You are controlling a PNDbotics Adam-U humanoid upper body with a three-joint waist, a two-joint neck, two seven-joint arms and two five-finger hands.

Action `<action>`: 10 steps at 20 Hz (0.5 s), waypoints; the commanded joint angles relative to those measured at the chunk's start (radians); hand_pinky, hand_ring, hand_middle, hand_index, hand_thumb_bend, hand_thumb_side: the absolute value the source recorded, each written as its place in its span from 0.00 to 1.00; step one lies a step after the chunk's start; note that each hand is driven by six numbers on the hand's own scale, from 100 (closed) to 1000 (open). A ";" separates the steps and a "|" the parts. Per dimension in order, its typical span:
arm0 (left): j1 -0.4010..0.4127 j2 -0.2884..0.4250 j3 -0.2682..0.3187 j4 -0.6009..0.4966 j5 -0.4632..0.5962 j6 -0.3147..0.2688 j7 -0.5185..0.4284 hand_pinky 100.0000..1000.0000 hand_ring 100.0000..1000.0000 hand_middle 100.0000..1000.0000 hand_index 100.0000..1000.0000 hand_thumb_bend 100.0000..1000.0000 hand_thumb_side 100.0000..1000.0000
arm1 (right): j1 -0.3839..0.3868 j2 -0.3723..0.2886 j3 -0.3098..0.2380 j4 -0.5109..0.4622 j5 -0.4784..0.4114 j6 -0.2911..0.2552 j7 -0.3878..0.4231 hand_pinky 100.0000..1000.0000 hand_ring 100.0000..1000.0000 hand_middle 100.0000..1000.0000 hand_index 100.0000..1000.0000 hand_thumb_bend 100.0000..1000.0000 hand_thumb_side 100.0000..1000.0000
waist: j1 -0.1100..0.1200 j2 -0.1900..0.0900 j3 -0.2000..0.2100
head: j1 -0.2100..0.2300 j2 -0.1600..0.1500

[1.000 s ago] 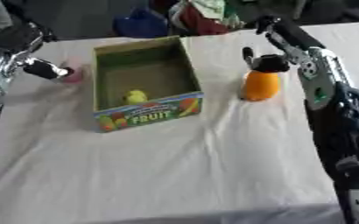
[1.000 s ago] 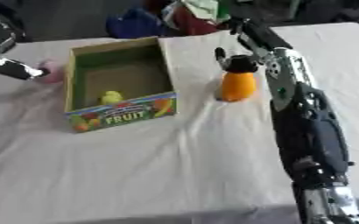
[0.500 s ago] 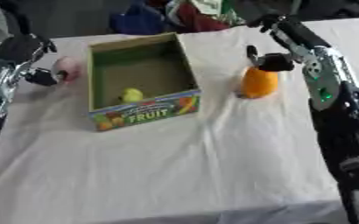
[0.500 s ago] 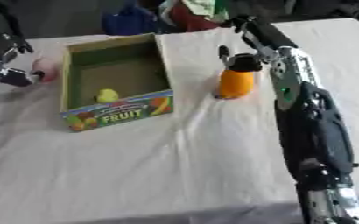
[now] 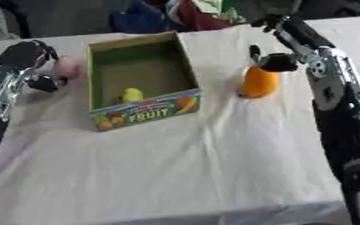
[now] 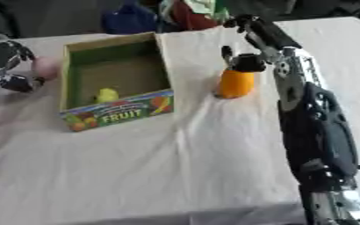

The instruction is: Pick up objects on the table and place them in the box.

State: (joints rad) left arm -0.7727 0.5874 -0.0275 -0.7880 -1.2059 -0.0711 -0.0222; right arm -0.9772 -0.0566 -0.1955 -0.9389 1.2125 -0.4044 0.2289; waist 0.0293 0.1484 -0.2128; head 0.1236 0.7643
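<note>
The pink object [image 5: 66,67] is being reached for by the left hand [image 5: 31,66], whose fingers are still open next to it, just beside the box's [image 5: 185,66] left wall. A second ago this hand was seen in about the same place; the grasp is judged to be near but not yet done. The right hand [image 6: 248,59] is kept open over the orange object [image 6: 235,83], which stands on the cloth [image 5: 214,162] right of the box, unmoved. One yellow object [image 5: 132,95] is already lying inside the box.

More of the left forearm is shown in the left eye view; in the right eye view it is cut by the frame, while the right arm is seen more fully.
</note>
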 commanded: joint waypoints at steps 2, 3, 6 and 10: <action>-0.010 0.016 0.009 -0.010 -0.021 0.020 0.028 0.65 0.60 0.60 0.73 0.35 0.26 | -0.029 -0.005 -0.002 -0.023 -0.007 -0.004 0.001 0.73 0.78 0.79 0.86 0.00 0.19 | -0.001 -0.014 -0.002 | 0.001 0.006; -0.010 0.015 0.009 -0.011 -0.028 0.029 0.041 0.65 0.60 0.61 0.73 0.35 0.26 | -0.029 -0.005 -0.002 -0.023 -0.008 -0.004 0.002 0.73 0.78 0.79 0.86 0.00 0.19 | -0.001 -0.013 -0.003 | 0.002 0.006; -0.008 0.010 0.008 -0.007 -0.054 0.053 0.074 0.65 0.60 0.61 0.74 0.36 0.26 | -0.028 -0.005 -0.003 -0.023 -0.009 -0.004 0.002 0.73 0.78 0.79 0.86 0.00 0.19 | 0.000 -0.012 -0.005 | 0.002 0.006; -0.007 0.002 0.007 0.001 -0.086 0.077 0.106 0.61 0.56 0.56 0.70 0.34 0.25 | -0.029 -0.004 -0.003 -0.024 -0.011 -0.004 0.002 0.73 0.78 0.79 0.86 0.00 0.21 | 0.000 -0.007 -0.008 | 0.000 0.006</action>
State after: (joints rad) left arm -0.7657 0.5697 -0.0272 -0.7802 -1.2809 -0.0013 0.0699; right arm -0.9772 -0.0562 -0.1967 -0.9389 1.2109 -0.4046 0.2291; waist 0.0295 0.1560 -0.2209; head 0.1236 0.7643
